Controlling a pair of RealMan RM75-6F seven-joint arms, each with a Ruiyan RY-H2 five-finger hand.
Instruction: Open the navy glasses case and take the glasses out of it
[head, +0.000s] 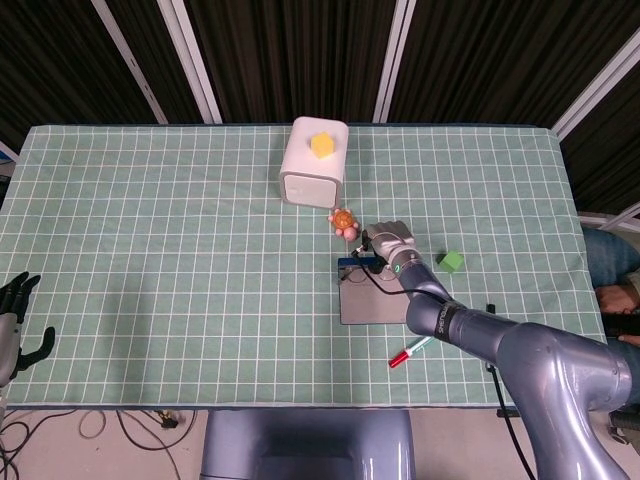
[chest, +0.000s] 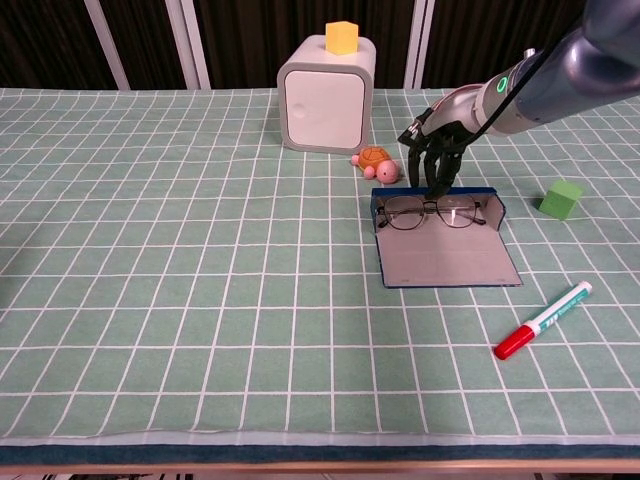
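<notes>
One navy glasses case (chest: 444, 250) lies open on the counter (chest: 180, 260), one pair of glasses (chest: 432, 212) inside, just under the right hand (chest: 432, 150), whose spread fingers (chest: 436, 182) hold nothing.

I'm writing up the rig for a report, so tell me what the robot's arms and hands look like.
The right arm is a thick, glossy blue-grey tube with a thin black cable along it and a lit green ring near the wrist. Its right hand has a pale grey back and dark, black fingers. The left hand is dark too, seen only at the head view's edge; its arm is out of view.
</notes>
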